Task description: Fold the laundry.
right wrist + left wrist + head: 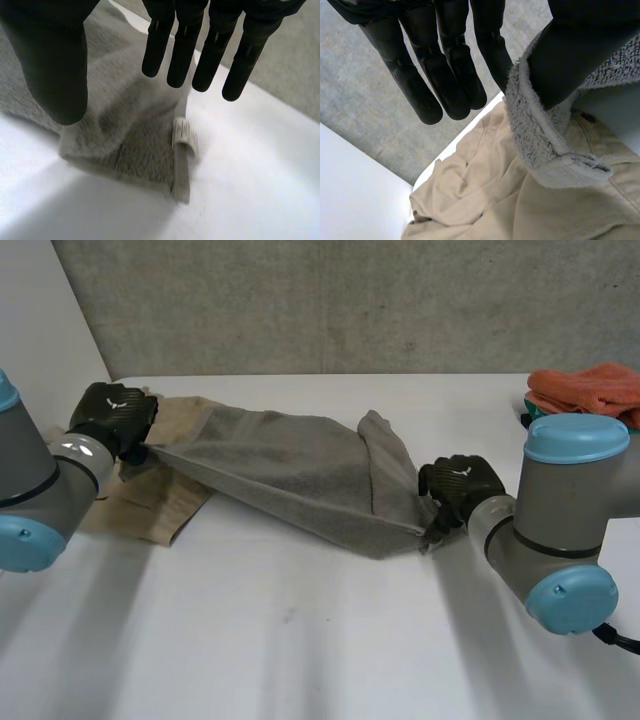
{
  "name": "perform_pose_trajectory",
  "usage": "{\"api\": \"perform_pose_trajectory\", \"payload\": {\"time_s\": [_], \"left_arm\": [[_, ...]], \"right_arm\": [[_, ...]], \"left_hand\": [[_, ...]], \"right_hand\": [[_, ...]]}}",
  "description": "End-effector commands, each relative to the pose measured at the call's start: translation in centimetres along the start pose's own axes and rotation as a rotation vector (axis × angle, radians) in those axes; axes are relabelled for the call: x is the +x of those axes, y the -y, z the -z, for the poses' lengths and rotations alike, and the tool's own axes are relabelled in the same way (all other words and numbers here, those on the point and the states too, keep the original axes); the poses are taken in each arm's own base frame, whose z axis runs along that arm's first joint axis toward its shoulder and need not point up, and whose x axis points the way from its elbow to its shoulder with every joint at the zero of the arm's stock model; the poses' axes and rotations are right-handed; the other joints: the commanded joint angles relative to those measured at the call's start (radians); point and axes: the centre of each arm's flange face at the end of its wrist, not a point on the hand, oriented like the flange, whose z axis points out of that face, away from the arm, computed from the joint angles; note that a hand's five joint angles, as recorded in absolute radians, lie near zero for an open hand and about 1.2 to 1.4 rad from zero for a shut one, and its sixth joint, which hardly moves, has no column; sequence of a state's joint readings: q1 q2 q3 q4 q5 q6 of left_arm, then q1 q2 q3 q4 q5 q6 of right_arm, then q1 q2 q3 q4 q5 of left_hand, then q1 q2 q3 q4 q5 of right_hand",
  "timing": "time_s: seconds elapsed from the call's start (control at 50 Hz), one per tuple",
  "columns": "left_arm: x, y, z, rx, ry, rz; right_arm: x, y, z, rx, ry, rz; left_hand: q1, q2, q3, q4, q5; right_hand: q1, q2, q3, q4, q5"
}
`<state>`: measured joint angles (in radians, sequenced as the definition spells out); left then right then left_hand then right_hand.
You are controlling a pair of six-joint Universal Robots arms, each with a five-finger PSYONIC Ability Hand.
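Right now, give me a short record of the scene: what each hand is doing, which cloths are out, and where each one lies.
left hand: pinching one corner of the grey terry towel between thumb and fingers
right hand: open, fingers straight, above the towel's opposite corner
grey terry towel: stretched between the two hands, its right-hand corner lying on the white table
white label: sewn at the corner under the right hand
crumpled beige garment: on the table beneath the towel's left end
orange cloth: heaped at the table's far right
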<state>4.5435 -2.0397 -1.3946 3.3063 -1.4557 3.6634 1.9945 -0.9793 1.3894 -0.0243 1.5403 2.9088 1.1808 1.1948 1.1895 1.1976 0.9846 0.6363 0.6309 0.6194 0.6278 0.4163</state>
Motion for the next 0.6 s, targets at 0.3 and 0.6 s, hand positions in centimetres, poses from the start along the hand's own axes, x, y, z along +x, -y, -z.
{"api": "perform_pose_trajectory", "payload": {"time_s": [0.3, 0.6], "left_arm": [[-1.5, 2.6, 2.0, 0.007, -0.008, 0.027], [-1.7, 4.2, 2.9, 0.040, -0.020, 0.032]], "right_arm": [[2.0, -0.3, 0.2, -0.092, 0.122, -0.008], [0.2, -2.1, -0.1, -0.147, 0.174, 0.017]], "left_hand": [[0.215, 0.201, 0.207, 0.199, 0.237], [0.215, 0.201, 0.207, 0.199, 0.237]], "right_hand": [[-0.010, -0.004, 0.007, -0.001, 0.036], [-0.018, -0.013, -0.001, -0.010, 0.027]]}}
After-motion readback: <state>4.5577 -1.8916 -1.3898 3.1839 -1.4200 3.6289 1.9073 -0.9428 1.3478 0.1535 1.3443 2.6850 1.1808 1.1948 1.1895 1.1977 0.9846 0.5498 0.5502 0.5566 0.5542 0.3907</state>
